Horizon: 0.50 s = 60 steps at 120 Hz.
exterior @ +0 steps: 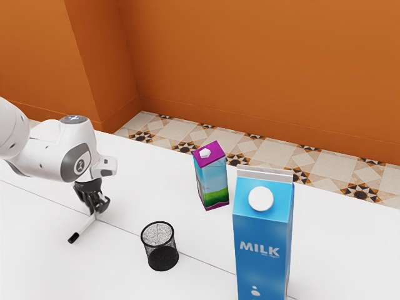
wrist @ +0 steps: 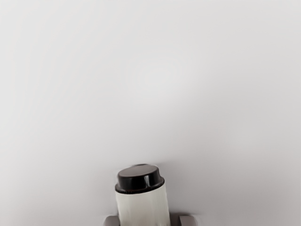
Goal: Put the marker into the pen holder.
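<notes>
Exterior view, white table [exterior: 144, 187] with thin seams, orange walls [exterior: 250, 69], patterned tile floor [exterior: 212, 145], claw [exterior: 97, 210] gripping the slanted marker [exterior: 85, 226].

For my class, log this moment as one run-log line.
gripper: shut on marker | pen holder: upright, marker outside | milk carton, purple-topped carton: standing

The robot arm [exterior: 47, 147] is glossy white, built of smooth, rounded segments like thick tubing. A dark grey panel [exterior: 76, 162] with curved edges is set into its side, bearing a pale ring-shaped emblem. On top is a round, dark grey cap [exterior: 74, 119] with small pale markings. Tiny dark screw-like dots mark the white shell. A boxy white piece [exterior: 107, 165] juts from the wrist, above the black, angular, jointed two-finger gripper [exterior: 99, 210].
</notes>
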Each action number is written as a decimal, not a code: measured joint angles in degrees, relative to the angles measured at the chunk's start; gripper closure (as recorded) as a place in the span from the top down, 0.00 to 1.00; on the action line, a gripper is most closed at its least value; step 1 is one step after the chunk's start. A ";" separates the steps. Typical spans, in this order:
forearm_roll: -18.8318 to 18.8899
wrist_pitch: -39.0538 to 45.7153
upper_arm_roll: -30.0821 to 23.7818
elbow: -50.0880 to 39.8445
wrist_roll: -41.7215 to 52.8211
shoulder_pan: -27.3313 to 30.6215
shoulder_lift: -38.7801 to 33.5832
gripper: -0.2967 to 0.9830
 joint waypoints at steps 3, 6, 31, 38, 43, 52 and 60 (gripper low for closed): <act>-0.01 0.04 0.00 0.00 0.09 0.00 0.00 0.29; -0.01 0.10 0.00 0.00 0.16 0.00 0.00 0.28; 0.15 0.48 0.02 -0.05 0.52 -0.04 0.34 0.25; 0.17 0.47 0.01 -0.11 0.59 -0.07 -0.52 0.24; 0.20 0.45 -0.04 -0.44 0.63 -0.13 -2.40 0.24; 0.30 0.24 -0.51 -1.26 0.66 -0.16 -6.53 0.23; 0.42 -0.02 -2.80 -2.89 0.65 0.04 -11.64 0.23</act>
